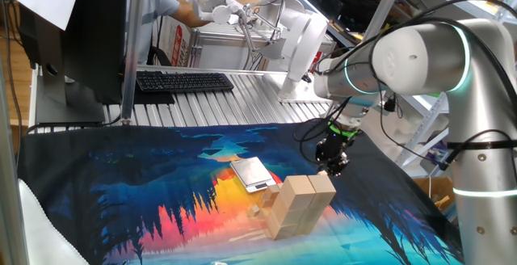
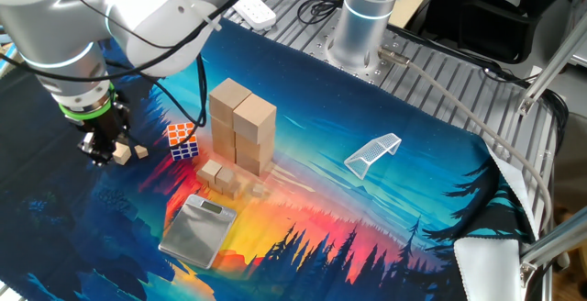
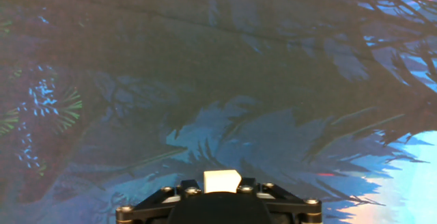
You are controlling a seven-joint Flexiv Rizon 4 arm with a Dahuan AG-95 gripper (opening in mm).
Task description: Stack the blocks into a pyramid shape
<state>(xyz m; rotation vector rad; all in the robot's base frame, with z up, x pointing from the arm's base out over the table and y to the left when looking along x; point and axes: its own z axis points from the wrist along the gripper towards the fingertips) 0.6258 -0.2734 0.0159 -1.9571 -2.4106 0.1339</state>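
Observation:
Several large pale wooden blocks (image 2: pixel 243 127) stand stacked two columns wide in the middle of the cloth, also seen as the block stack (image 1: pixel 299 204). Smaller cubes (image 2: pixel 217 174) lie at its foot. My gripper (image 2: pixel 108 157) hangs low over the cloth's dark corner, away from the stack. A small pale block (image 3: pixel 222 181) sits between its jaws, which are closed on it; this held block (image 2: pixel 122 154) shows at the fingertips. Another small cube (image 2: pixel 140 151) lies on the cloth right beside it. In the one fixed view the gripper (image 1: pixel 334 165) is just behind the stack.
A Rubik's cube (image 2: pixel 182 140) sits between the gripper and the stack. A flat silver scale (image 2: pixel 197 230) lies in front of the stack. A white mesh piece (image 2: pixel 373 151) rests further off. The arm's base (image 2: pixel 358 26) stands on the metal table edge.

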